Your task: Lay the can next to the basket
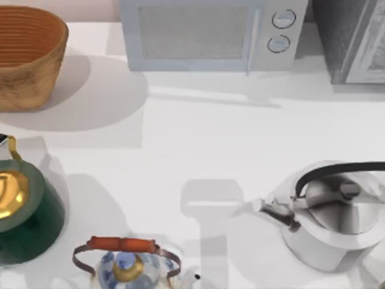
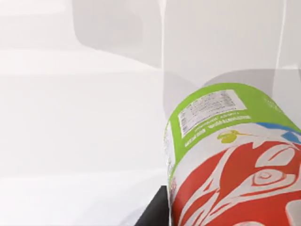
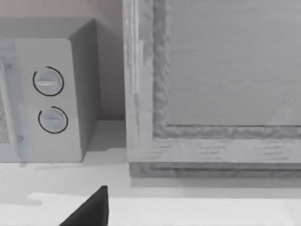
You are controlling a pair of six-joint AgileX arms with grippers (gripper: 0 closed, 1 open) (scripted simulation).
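Up against the left wrist camera, the can looms large, green end outward and red band nearest the lens. I'd judge the left gripper already has it, though whether its jaws pinch the can I cannot tell. The basket sits at the table's far left corner, with bare table just beside it. So the carry and the laying-down remain. The right arm looks parked, facing the microwave and a grey cabinet; its jaws I cannot tell either.

Top view overhead, right wrist sharing the microwave
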